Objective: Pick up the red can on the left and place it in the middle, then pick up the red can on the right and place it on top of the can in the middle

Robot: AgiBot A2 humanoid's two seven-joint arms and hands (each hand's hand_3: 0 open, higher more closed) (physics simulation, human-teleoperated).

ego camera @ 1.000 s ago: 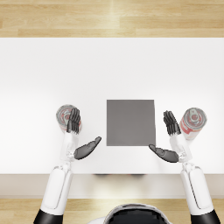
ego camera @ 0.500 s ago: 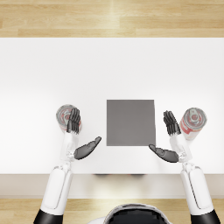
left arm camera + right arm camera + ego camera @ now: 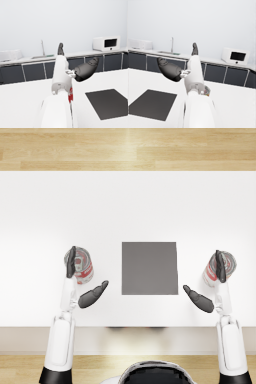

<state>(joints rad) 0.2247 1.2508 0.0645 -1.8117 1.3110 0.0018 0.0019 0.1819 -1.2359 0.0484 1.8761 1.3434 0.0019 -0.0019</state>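
both robot hands wide, one beside each red can

we see the left robot hand (image 3: 82, 283) above the white surface (image 3: 128, 208) with its fingers (image 3: 71, 262) lying over the left red can (image 3: 80, 265) and its thumb spread out toward the dark square mat (image 3: 149, 268); it grips nothing. our right robot hand (image 3: 210, 285) mirrors it, fingers over the right red can (image 3: 220, 269), thumb apart, holding nothing. both cans stand upright on either side of the mat, which lies in the middle. in the wrist views we see a far counter with a sink (image 3: 42, 56) and a microwave (image 3: 106, 43).
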